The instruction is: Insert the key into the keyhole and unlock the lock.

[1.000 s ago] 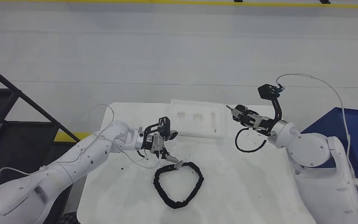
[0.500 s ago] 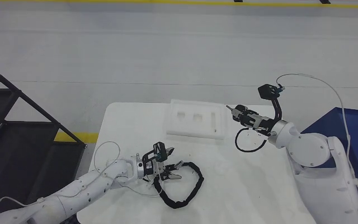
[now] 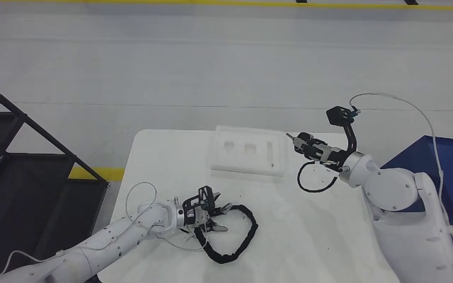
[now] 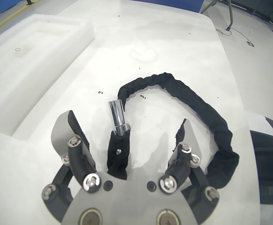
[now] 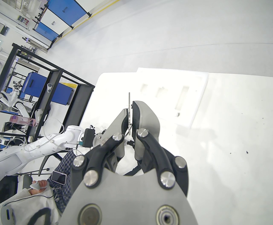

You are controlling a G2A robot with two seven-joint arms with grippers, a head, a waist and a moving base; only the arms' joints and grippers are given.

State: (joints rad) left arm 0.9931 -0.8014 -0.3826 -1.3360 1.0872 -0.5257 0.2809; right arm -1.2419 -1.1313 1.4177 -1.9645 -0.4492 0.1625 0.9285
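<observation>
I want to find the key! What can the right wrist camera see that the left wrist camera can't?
Right wrist camera: the right gripper shut on the key, held up above the table, with a black frame and blue panels in the room behind.

Left wrist camera: the open left gripper low over the table, with a clear look at the shiny metal end of the black chain lock lying between its fingers, not gripped.

Both: the white table and the white foam tray.
</observation>
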